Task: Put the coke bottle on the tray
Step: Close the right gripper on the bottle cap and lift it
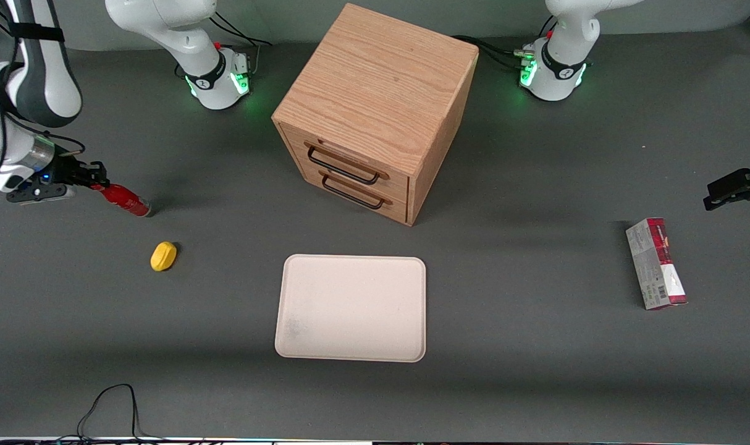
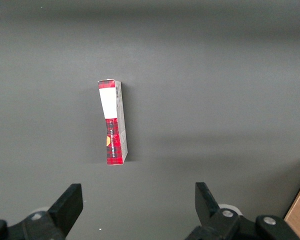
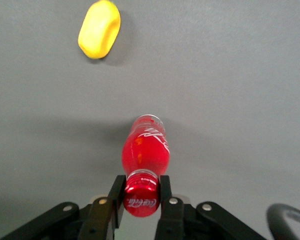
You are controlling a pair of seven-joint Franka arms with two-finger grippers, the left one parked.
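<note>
The coke bottle (image 1: 125, 201) is small, slim and all red. It hangs tilted at the working arm's end of the table, its base low near the surface. My gripper (image 1: 101, 183) is shut on its red cap. In the right wrist view the gripper (image 3: 141, 189) has both fingers pressed on the cap, and the bottle body (image 3: 145, 147) points away from the camera. The cream-white tray (image 1: 351, 307) lies flat mid-table, nearer the front camera than the oak cabinet, and well apart from the bottle.
A yellow lemon-like lump (image 1: 163, 256) lies near the bottle, closer to the front camera; it also shows in the right wrist view (image 3: 99, 28). The oak drawer cabinet (image 1: 375, 111) stands mid-table. A red-and-grey carton (image 1: 656, 263) lies toward the parked arm's end.
</note>
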